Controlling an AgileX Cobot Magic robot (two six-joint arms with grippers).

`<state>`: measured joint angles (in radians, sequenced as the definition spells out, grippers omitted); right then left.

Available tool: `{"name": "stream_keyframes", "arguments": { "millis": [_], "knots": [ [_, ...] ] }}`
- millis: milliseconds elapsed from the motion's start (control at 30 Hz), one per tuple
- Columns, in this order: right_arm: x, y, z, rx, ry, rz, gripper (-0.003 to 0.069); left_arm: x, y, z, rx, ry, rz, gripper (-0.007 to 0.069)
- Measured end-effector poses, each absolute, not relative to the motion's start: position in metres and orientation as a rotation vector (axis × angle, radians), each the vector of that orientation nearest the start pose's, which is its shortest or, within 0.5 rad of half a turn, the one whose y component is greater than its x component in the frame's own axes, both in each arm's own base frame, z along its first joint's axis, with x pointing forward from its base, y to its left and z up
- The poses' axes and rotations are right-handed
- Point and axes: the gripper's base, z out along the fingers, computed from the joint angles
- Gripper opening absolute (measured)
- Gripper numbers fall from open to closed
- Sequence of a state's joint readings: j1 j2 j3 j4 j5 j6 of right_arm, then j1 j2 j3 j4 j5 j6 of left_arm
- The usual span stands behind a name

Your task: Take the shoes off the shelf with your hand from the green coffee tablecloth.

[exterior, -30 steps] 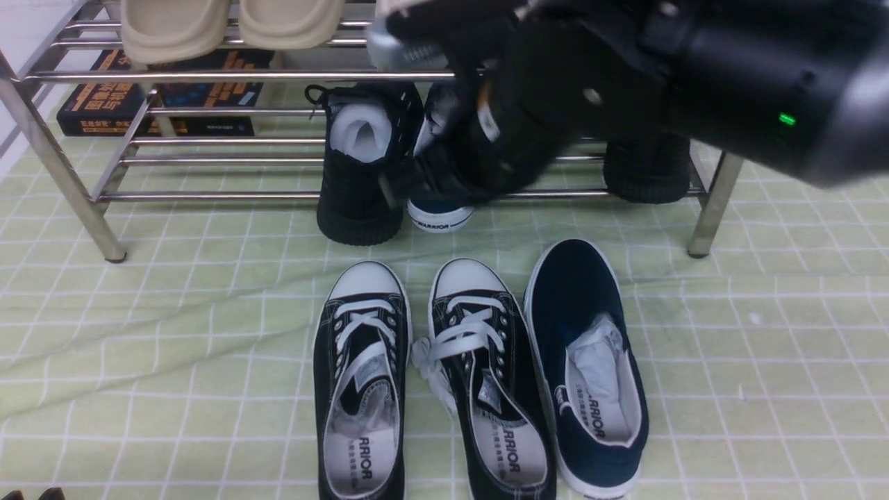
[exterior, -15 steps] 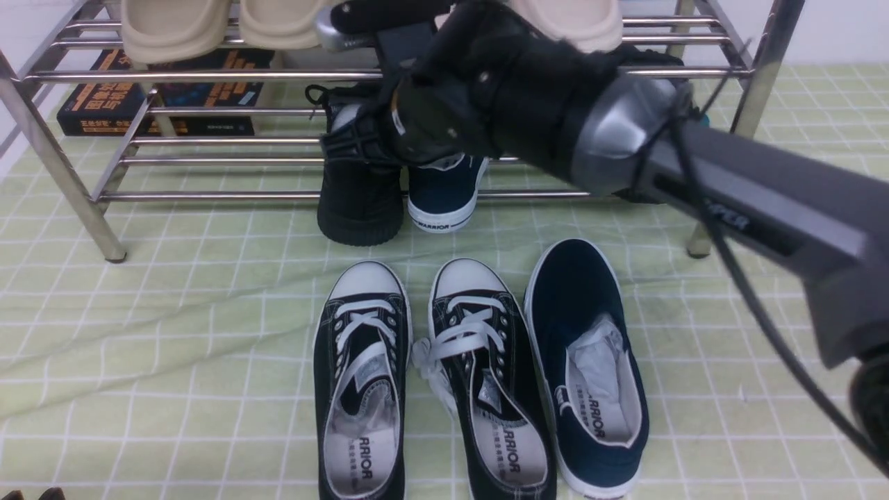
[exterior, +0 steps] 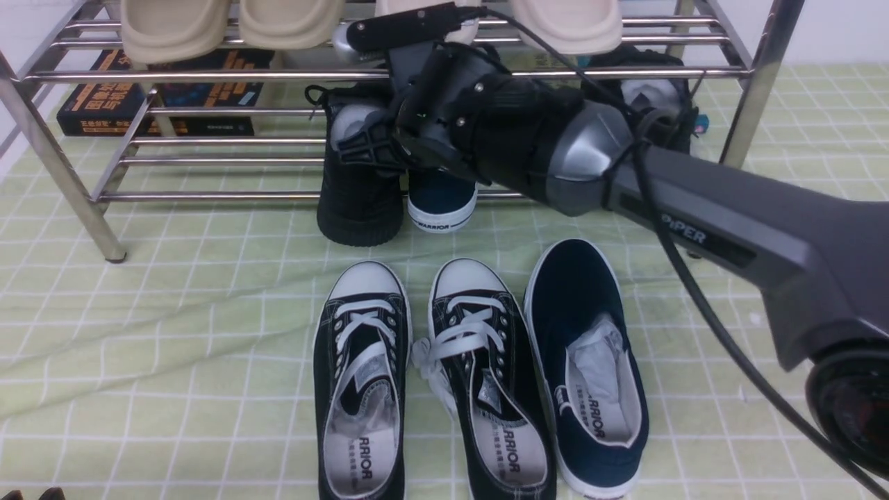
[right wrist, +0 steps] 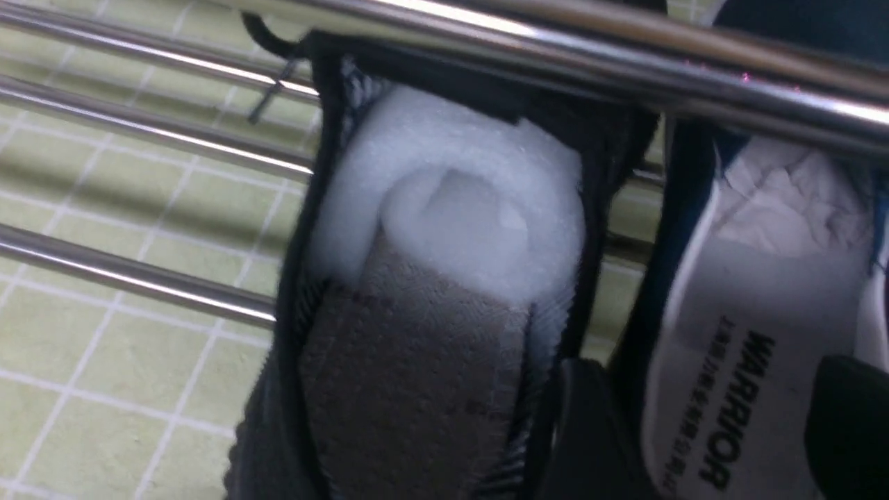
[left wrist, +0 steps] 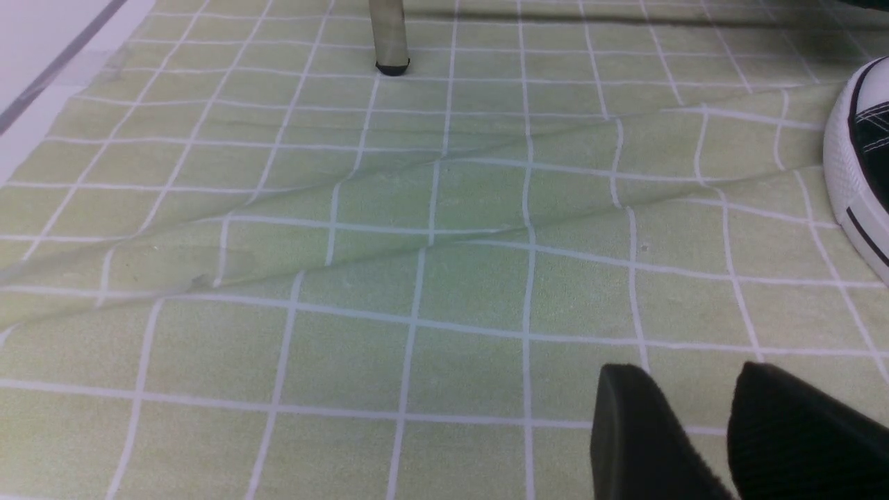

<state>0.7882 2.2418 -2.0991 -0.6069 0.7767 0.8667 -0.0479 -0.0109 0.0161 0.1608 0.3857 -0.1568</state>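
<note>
Navy slip-on (exterior: 442,207) rests heel-out on the chrome shelf's (exterior: 208,196) lower rails, centre frame, touching a black knit sneaker (exterior: 359,201). The right gripper (right wrist: 715,430) straddles its opening, jaws wide. A second navy slip-on (exterior: 590,361) lies on the green tablecloth (exterior: 139,347) below. The left gripper (left wrist: 687,389) is slightly parted.

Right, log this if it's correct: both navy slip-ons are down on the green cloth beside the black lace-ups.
Not both. One navy slip-on lies on the green cloth beside the black lace-ups; the other navy slip-on sits on the lower tier of the shelf, heel outward, as the front view shows.
</note>
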Motion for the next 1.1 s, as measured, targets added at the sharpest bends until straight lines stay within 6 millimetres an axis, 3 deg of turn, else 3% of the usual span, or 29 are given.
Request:
{"name": "stream_keyframes", "arguments": {
  "millis": [333, 533, 767, 1100],
  "knots": [
    [0.373, 0.328, 0.309, -0.092, 2.319, 0.252, 0.0347, 0.052, 0.003, 0.174, -0.004, 1.868, 0.018, 0.0239],
    [0.383, 0.33, 0.298, -0.057, 2.334, 0.345, 0.0346, 0.052, 0.003, 0.174, -0.004, 1.868, 0.018, 0.0239],
    [0.411, 0.317, 0.278, 0.043, 2.332, 0.441, 0.0347, 0.052, 0.003, 0.174, -0.004, 1.868, 0.018, 0.0239],
    [0.418, 0.321, 0.264, 0.039, 2.328, 0.473, 0.0365, 0.052, 0.003, 0.174, -0.004, 1.868, 0.018, 0.0239]
  ]
}}
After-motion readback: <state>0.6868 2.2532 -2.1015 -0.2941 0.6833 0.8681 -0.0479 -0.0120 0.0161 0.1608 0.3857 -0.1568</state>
